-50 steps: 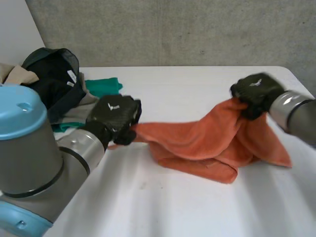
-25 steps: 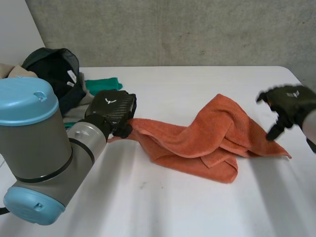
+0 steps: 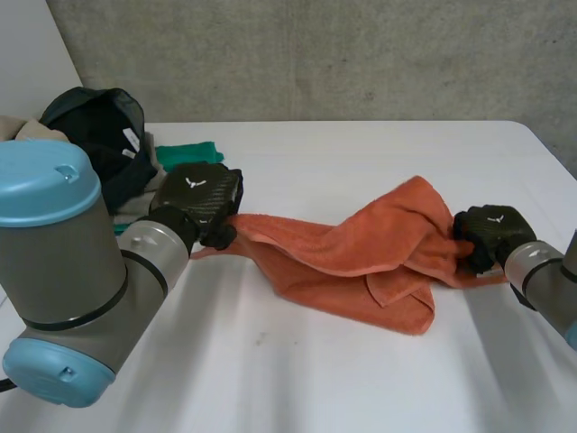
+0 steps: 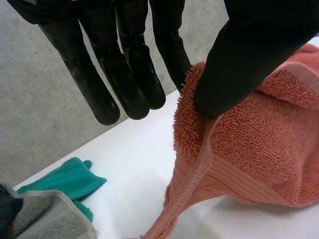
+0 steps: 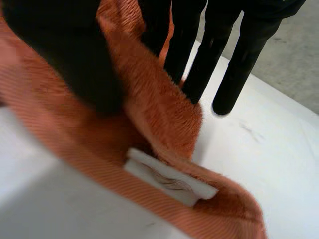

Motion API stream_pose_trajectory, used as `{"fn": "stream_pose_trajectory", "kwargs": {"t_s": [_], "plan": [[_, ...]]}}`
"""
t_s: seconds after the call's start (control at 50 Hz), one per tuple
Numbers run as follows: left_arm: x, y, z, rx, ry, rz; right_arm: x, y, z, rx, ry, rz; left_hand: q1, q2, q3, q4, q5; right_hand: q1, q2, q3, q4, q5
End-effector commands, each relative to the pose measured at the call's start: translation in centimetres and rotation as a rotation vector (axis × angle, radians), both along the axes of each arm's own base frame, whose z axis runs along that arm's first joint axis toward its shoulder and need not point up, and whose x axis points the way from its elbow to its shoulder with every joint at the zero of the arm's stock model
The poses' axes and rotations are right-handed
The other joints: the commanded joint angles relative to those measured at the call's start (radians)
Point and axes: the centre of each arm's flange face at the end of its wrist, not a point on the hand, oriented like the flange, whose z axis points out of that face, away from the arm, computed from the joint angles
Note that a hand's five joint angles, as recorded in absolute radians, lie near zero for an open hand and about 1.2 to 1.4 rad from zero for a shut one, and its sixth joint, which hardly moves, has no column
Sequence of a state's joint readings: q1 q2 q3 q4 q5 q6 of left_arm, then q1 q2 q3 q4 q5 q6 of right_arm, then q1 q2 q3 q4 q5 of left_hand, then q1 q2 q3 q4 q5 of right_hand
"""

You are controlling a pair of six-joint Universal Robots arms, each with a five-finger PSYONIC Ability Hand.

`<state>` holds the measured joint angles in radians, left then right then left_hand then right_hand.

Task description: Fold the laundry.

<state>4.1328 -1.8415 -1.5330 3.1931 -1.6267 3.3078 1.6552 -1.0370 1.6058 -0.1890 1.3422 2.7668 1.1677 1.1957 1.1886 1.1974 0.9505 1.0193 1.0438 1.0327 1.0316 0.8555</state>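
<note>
An orange towel [image 3: 352, 257] lies rumpled and partly doubled over across the middle of the white table [image 3: 297, 379]. My left hand [image 3: 200, 203] is at the towel's left corner. In the left wrist view the thumb pins the towel's [image 4: 249, 144] edge against the straight fingers [image 4: 129, 69]. My right hand [image 3: 489, 230] sits low at the towel's right edge. In the right wrist view a fold of the towel [image 5: 159, 109] runs up between the thumb and the fingers [image 5: 224, 59], pinched there. A white label [image 5: 169, 181] shows on the hem below that hand.
A pile of laundry lies at the table's far left: a black garment [image 3: 90, 135], a green cloth [image 3: 189, 155] and a grey cloth [image 4: 45, 219]. A concrete wall stands behind the table's far edge.
My right hand let go of the raised towel, swung out to the right with fingers spread, then came down and closed on the towel's right edge. The towel dropped flatter. The left hand kept its hold.
</note>
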Motion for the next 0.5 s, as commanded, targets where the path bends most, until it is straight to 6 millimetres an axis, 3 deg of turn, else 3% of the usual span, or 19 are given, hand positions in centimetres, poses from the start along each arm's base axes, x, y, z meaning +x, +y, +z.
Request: {"fn": "stream_pose_trajectory", "kwargs": {"t_s": [0.02, 0.06, 0.08, 0.14, 0.16, 0.18, 0.2, 0.28, 0.32, 0.4, 0.48, 0.5], "plan": [[1.1, -0.6, 2.5, -0.063, 0.036, 0.037, -1.1, -1.4, 3.8, -0.111, 0.023, -0.094, 0.229, 0.201, 0.208, 0.199, 0.271, 0.377, 0.352, 0.364, 0.365, 0.366], [2.1, -0.9, 4.3, -0.112, 0.058, 0.065, -1.2, -1.0, 6.4, -0.169, 0.021, -0.092, 0.229, 0.201, 0.208, 0.199, 0.271, 0.377, 0.352, 0.364, 0.365, 0.366], [2.5, -1.0, 5.1, -0.132, 0.068, 0.074, -1.2, -0.3, 8.7, -0.203, 0.031, -0.085, 0.229, 0.201, 0.208, 0.199, 0.271, 0.377, 0.352, 0.364, 0.365, 0.366], [4.0, -1.1, 8.5, -0.226, 0.114, 0.113, -1.2, 1.3, 12.2, -0.236, 0.077, -0.058, 0.229, 0.201, 0.208, 0.199, 0.271, 0.377, 0.352, 0.364, 0.365, 0.366], [4.2, -1.1, 9.5, -0.253, 0.128, 0.117, -1.2, 2.1, 14.7, -0.257, 0.121, -0.039, 0.229, 0.201, 0.208, 0.199, 0.271, 0.377, 0.352, 0.364, 0.365, 0.366], [4.5, -1.0, 10.3, -0.275, 0.139, 0.123, -1.3, 2.5, 15.9, -0.269, 0.144, -0.031, 0.229, 0.201, 0.208, 0.199, 0.271, 0.377, 0.352, 0.364, 0.365, 0.366], [5.0, -0.8, 12.1, -0.320, 0.162, 0.132, -1.4, 2.9, 16.9, -0.270, 0.165, -0.023, 0.229, 0.201, 0.208, 0.199, 0.271, 0.377, 0.352, 0.364, 0.365, 0.366], [5.8, 0.4, 15.5, -0.402, 0.181, 0.137, -2.3, 3.9, 20.6, -0.274, 0.241, -0.020, 0.229, 0.201, 0.208, 0.199, 0.271, 0.377, 0.352, 0.364, 0.365, 0.366], [6.0, 0.6, 16.2, -0.417, 0.164, 0.138, -2.4, 4.4, 22.1, -0.277, 0.265, -0.014, 0.229, 0.201, 0.208, 0.199, 0.271, 0.377, 0.352, 0.364, 0.365, 0.366], [5.6, 0.2, 15.2, -0.396, 0.073, 0.118, -2.4, 5.5, 23.6, -0.265, 0.288, 0.005, 0.229, 0.201, 0.208, 0.199, 0.271, 0.377, 0.352, 0.364, 0.365, 0.366], [4.8, -1.6, 11.1, -0.297, -0.055, 0.104, -2.5, 5.2, 22.4, -0.210, 0.359, 0.037, 0.229, 0.201, 0.208, 0.199, 0.271, 0.377, 0.352, 0.364, 0.365, 0.366], [4.4, -2.4, 9.1, -0.255, -0.103, 0.102, -2.4, 5.0, 21.8, -0.196, 0.378, 0.049, 0.229, 0.201, 0.208, 0.199, 0.271, 0.377, 0.352, 0.364, 0.365, 0.366]]}}
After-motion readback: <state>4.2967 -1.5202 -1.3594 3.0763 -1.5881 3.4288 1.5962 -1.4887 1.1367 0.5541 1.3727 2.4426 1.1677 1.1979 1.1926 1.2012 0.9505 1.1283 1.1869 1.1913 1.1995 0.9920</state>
